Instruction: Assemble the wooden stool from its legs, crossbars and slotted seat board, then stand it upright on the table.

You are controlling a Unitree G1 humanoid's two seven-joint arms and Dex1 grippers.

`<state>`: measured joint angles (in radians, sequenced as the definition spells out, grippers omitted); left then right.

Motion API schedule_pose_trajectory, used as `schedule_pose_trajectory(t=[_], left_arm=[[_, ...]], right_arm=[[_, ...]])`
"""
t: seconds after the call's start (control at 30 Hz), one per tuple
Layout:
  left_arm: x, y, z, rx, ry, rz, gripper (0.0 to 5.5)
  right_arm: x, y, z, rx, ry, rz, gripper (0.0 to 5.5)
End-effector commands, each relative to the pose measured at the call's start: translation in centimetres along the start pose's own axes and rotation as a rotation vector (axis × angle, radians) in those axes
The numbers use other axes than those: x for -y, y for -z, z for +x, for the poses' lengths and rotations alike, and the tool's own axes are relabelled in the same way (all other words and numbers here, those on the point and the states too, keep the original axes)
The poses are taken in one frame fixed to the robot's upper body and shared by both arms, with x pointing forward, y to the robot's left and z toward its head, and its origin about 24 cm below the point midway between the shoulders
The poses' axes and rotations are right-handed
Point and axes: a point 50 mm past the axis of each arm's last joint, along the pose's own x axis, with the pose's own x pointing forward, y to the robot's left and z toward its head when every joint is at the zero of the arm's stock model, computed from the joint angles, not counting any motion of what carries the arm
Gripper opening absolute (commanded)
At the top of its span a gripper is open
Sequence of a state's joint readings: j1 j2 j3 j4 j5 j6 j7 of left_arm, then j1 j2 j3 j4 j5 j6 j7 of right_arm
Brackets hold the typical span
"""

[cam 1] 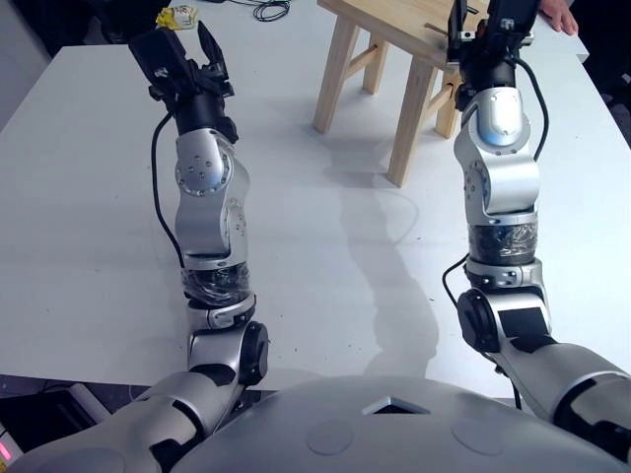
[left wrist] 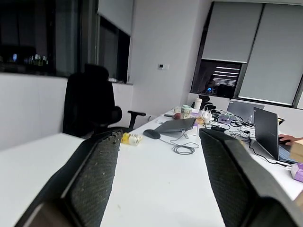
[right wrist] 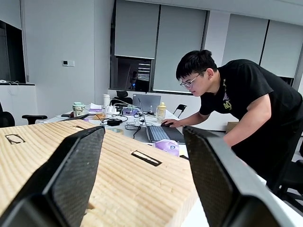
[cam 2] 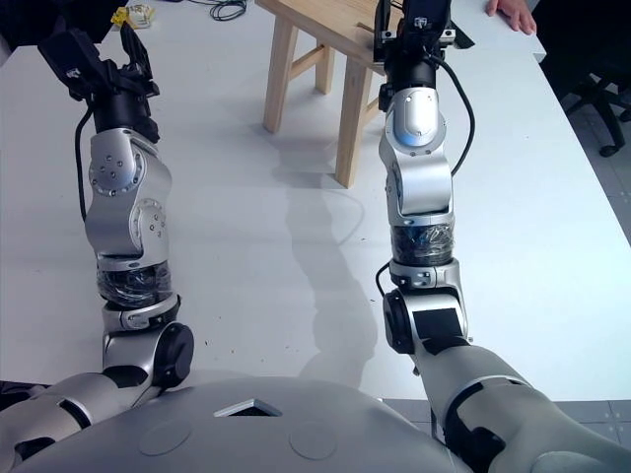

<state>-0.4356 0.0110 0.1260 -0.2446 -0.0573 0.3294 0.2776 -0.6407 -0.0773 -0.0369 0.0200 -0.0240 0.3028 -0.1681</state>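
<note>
Left eye view shows the wooden stool [cam 1: 414,108] standing upright on the white table [cam 1: 89,197] at upper centre, legs and seat board joined, so the task looks essentially finished. The right gripper [cam 1: 483,34] sits half open at the seat's edge, and the left gripper [cam 1: 187,54], upper left, gapes empty.

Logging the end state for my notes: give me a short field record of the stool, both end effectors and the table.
stool: assembled, standing upright on the white table, far side
seat board: slotted, on top
left end effector: open, empty, raised over the table's left side
right end effector: open, at the seat board's edge
</note>
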Motion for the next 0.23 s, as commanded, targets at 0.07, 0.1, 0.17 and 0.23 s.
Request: schedule_pose_trajectory(t=[0.07,0.1,0.17,0.23], left_arm=[[0.43,-0.03,-0.5,0.004,0.069,0.038,3.01],[0.29,-0.07,-0.73,0.009,0.067,0.034,3.01],[0.05,0.03,-0.86,0.006,0.037,0.015,3.01],[0.17,0.05,-0.88,0.011,0.046,0.043,3.01]], right_arm=[[-1.11,-0.74,0.15,0.06,-0.04,-0.023,3.03],[-1.34,-0.74,0.2,0.063,-0.042,-0.019,3.03],[-1.43,-0.74,0.34,0.065,-0.036,-0.008,3.03],[-1.4,-0.81,0.26,0.076,-0.028,-0.005,3.03]])
